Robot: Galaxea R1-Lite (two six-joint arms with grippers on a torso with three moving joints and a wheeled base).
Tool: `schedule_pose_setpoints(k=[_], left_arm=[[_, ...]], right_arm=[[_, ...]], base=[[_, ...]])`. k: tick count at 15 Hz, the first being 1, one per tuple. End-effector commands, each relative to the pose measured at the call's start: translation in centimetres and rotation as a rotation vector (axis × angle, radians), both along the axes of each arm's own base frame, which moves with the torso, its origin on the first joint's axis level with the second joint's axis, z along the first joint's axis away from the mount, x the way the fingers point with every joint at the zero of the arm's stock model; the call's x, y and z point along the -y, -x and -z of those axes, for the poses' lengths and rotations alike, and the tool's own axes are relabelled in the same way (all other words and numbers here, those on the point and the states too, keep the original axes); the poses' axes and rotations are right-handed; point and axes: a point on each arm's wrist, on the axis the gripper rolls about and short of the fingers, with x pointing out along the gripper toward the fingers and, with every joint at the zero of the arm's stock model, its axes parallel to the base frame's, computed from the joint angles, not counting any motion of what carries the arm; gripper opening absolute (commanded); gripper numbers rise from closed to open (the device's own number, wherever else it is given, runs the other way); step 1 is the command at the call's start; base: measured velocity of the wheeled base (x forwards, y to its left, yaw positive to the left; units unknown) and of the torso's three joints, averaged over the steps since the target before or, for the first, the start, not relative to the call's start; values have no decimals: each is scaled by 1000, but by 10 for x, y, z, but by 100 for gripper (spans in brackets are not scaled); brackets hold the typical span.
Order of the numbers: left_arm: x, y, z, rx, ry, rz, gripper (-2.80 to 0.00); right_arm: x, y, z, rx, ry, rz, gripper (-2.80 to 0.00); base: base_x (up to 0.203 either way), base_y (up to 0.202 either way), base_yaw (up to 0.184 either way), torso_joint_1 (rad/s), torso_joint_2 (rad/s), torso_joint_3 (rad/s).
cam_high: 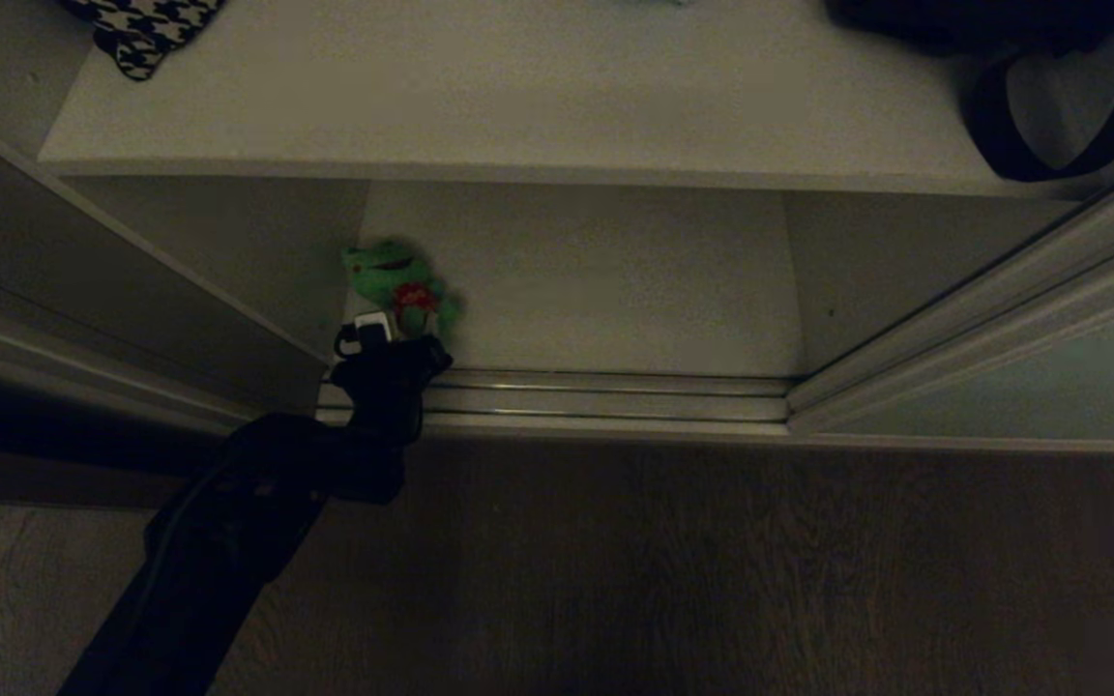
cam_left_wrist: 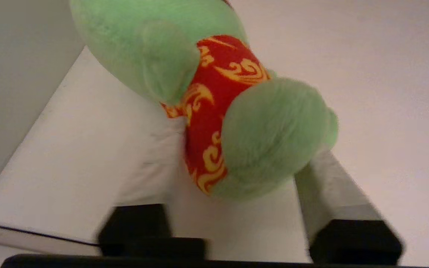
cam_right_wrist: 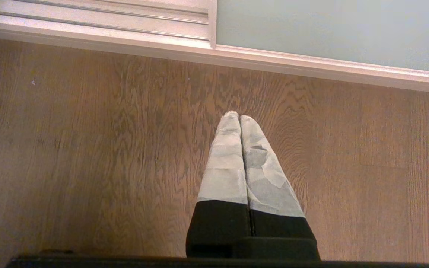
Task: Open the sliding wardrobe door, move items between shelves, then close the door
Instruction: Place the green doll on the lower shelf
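Spread wide, left gripper [cam_left_wrist: 237, 156] fingers flank the green plush toy [cam_high: 400, 280] at the lower shelf's [cam_high: 615, 290] front-left corner, so withdrawing probably comes next.

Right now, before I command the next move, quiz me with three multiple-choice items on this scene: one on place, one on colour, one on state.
1. Where is the green plush toy?
A. lower shelf, near its left wall
B. upper shelf
C. wooden floor

2. What colour is the patch on the toy's body?
A. blue
B. red with yellow swirls
C. plain white

3. How do the right tool's fingers stand?
A. spread wide
B. closed on the toy
C. pressed together, empty

Key: 1 A, it sits on the lower shelf under the upper board; 2 B, seen in the left wrist view; 3 C, the right tool hangs over bare floor.
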Motion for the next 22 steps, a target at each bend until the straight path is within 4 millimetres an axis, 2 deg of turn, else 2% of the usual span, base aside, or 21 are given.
schedule_pose_setpoints(k=[1,4,6,8,11,14,15,18,22], left_arm=[[4,2,-13,31,11,2,0],[7,11,-36,2,53,-34,0],[6,23,-41,-67,48,-34,0],[7,38,-48,-128,36,-26,0],[7,63,-79,-139,27,-18,0],[9,91,-95,-181,-2,-9,0],[9,102,-102,-194,-14,-8,-280],[6,139,-114,-285,-61,8,-280],[-3,213,-101,-516,-161,101,-280]], right_arm=[[0,0,0,-1,0,-1,-280],[0,0,0,-1,0,-1,-280],[0,0,0,0,0,-1,-280],[0,0,0,2,0,-1,-280],[0,0,0,2,0,-1,-280],[0,0,0,3,0,-1,-280],[0,0,0,3,-1,-1,-280],[0,0,0,3,0,-1,-280],[0,0,0,3,0,-1,-280]], base=[[0,0,0,0,0,0],[0,0,0,0,0,0],[0,0,0,0,0,0],[0,0,0,0,0,0],[0,0,0,0,0,0],[0,0,0,0,0,0],[0,0,0,0,0,0],[0,0,0,0,0,0],[0,0,0,0,0,0]])
